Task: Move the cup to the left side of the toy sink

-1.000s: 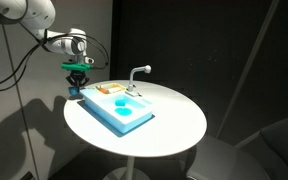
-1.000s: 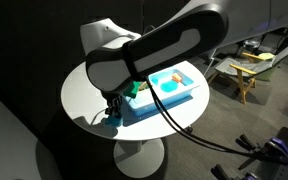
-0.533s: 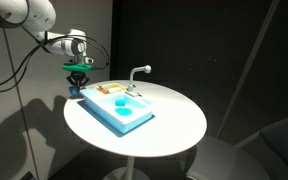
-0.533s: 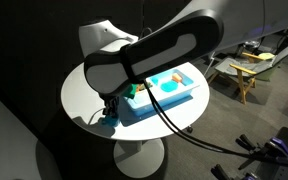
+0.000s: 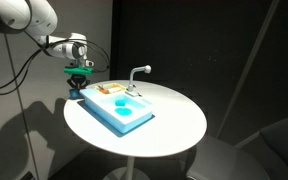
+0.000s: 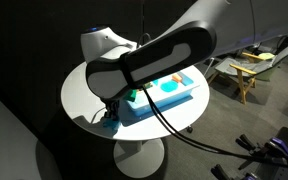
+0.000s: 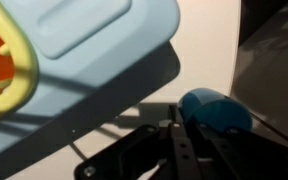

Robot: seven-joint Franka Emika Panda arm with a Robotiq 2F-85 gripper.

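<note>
The small blue cup (image 7: 216,106) sits between my dark fingers (image 7: 175,140) in the wrist view. My gripper (image 7: 204,126) looks shut on it, low over the white table. The light blue toy sink (image 7: 84,40) lies just beside the cup, its corner close. In an exterior view my gripper (image 5: 77,88) hangs at the far end of the sink (image 5: 119,108), the end with the orange-white patch and the white faucet (image 5: 139,72). In an exterior view the arm covers much of the sink (image 6: 174,88), and my gripper (image 6: 109,112) is at its end near the table rim.
The round white table (image 5: 169,125) stands on a pedestal, and its edge runs right by the cup (image 7: 236,60). A yellow and orange toy piece (image 7: 9,60) lies on the sink. A chair (image 6: 246,68) stands away from the table.
The arm has shifted its pose slightly. The gripper has stayed at the sink's end with only a small move. The cup is still at the fingers.
</note>
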